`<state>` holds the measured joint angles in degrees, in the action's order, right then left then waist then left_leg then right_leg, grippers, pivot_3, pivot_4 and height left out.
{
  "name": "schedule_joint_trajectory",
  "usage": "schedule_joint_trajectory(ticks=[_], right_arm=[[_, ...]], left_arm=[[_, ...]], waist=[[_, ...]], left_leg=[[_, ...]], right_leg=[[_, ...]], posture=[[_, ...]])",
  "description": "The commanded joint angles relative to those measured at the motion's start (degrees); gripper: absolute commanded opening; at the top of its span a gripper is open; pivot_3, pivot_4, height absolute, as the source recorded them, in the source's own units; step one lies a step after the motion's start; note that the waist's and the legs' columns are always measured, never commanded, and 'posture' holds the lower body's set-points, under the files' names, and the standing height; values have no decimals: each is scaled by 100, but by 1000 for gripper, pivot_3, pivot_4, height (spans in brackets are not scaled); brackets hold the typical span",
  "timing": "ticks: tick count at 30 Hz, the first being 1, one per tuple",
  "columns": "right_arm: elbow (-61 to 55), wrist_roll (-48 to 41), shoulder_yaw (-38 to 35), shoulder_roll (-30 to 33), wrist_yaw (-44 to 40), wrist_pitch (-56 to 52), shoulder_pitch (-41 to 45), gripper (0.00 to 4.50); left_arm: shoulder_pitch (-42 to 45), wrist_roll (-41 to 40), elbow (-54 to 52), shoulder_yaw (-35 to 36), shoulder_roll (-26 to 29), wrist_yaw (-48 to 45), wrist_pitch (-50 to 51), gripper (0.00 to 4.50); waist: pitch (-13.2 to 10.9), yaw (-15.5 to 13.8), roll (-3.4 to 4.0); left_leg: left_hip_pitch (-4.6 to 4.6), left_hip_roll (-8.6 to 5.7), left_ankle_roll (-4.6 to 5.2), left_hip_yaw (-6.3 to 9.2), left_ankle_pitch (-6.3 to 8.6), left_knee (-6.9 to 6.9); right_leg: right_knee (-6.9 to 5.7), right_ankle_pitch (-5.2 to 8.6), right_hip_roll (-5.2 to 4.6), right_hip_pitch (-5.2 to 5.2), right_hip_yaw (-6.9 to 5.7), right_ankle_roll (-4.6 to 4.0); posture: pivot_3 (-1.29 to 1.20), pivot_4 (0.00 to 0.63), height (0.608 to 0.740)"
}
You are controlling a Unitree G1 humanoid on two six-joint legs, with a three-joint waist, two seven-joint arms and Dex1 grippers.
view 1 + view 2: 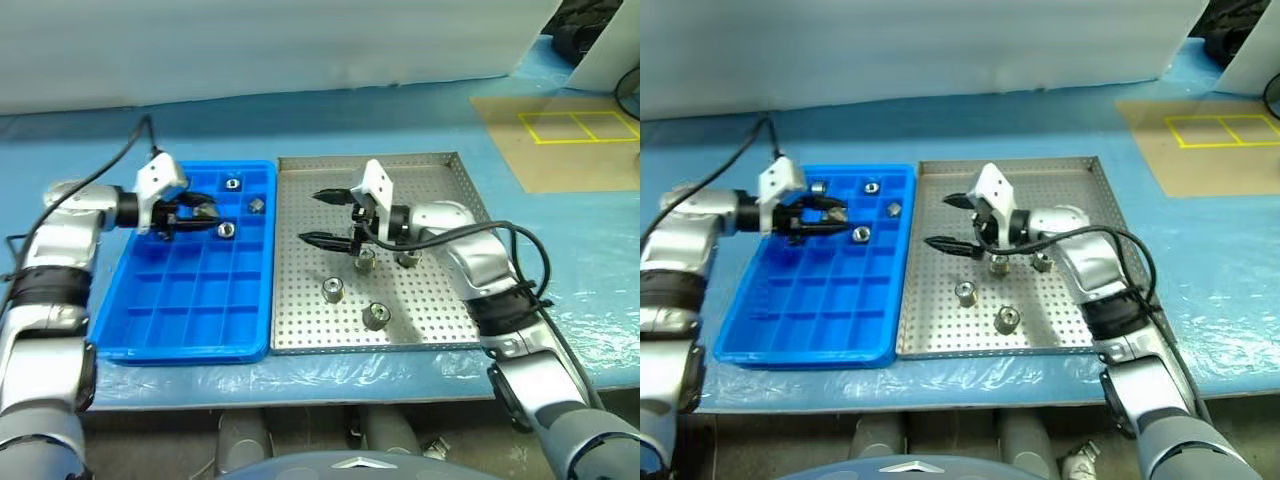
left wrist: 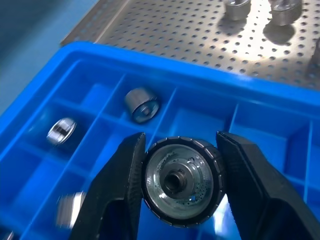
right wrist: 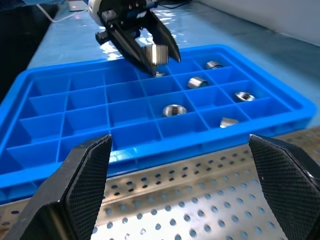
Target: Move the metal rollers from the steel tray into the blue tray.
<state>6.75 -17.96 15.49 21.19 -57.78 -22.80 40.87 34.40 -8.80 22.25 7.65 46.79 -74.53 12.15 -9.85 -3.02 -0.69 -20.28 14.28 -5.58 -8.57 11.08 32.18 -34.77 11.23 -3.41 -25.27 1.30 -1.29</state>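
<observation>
My left gripper [image 1: 205, 210] is shut on a metal roller [image 2: 180, 182] and holds it above the far compartments of the blue tray [image 1: 180, 352]. Several metal rollers lie in that tray's far cells, one of them a roller [image 1: 226, 229] just beside the fingers. My right gripper [image 1: 312, 216] stands open over the left part of the steel tray [image 1: 440, 300], pointing toward the blue tray, with nothing between its fingers. Several rollers stand on the steel tray, among them one roller [image 1: 333, 289] and another roller [image 1: 376, 316] near its front.
The two trays sit side by side on a blue table cover [image 1: 560, 250], the blue tray to the left. A brown sheet with yellow taped squares [image 1: 575, 125] lies at the far right. A black cable [image 1: 120, 160] runs to the left wrist.
</observation>
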Motion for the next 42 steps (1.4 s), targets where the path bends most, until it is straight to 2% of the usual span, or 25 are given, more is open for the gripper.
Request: schedule_joint_trajectory(ticks=[1, 4, 7, 12, 19, 27, 32, 42], right_arm=[[447, 129, 171, -230, -413, 463, 312, 4500], [942, 304, 285, -378, -693, 806, 443, 4500], [1195, 342, 259, -483, -870, 952, 520, 4500], [1408, 445, 205, -535, -1047, 1098, 621, 4500], [1374, 550, 228, -572, -1068, 1156, 519, 4500], [1178, 687, 253, -520, -1006, 1154, 278, 4500], [1044, 615, 139, -524, -906, 960, 213, 4500], [817, 621, 65, -434, -749, 806, 70, 4500]], left_arm=[[-1006, -440, -1157, 823, 371, 361, 547, 2075], [-2239, -709, -1940, 1445, 363, 670, 929, 2075], [-3059, -840, -2476, 1609, 103, 1053, 1018, 2075], [-3614, -1076, -3042, 1633, -251, 1592, 1206, 2075], [-3655, -1000, -2801, 1410, -236, 1868, 1054, 2075], [-3173, -729, -2128, 1089, -234, 2255, 794, 2075], [-3077, -750, -2036, 845, -203, 2238, 853, 3429], [-2689, -1251, -2388, 814, -43, 1935, 1215, 3429]], waist=[[0, -60, 0], [1, -104, 1], [-1, -283, -5], [-1, -519, -2], [0, -566, -1], [3, -562, 3], [4, -531, 5], [5, -524, 9]], left_leg=[[-3, 2, 0, 2, 0, 0], [-1, 1, 1, 0, 2, -2], [-29, 35, -11, 6, -6, 1], [-44, 66, -20, 6, -13, 4], [-36, 68, -40, 14, -26, 2], [-36, 67, -52, 14, -33, 3], [-21, 66, -64, 14, -40, 3], [3, 60, -64, 12, -41, 3]], right_leg=[[1, 1, -1, -1, -4, -1], [1, 4, -1, -4, -4, -3], [2, 11, 4, -12, -39, -13], [-9, 21, -2, -4, -103, -30], [-22, 21, 1, -1, -105, -31], [-22, 21, 4, -2, -105, -31], [-34, 21, 11, -2, -104, -31], [-50, 22, 9, 6, -101, -32]], posture=[[179, 150, 740], [234, 150, 740], [280, 150, 740], [303, 150, 740], [305, 150, 740], [272, 150, 740], [241, 150, 740], [193, 150, 740]])
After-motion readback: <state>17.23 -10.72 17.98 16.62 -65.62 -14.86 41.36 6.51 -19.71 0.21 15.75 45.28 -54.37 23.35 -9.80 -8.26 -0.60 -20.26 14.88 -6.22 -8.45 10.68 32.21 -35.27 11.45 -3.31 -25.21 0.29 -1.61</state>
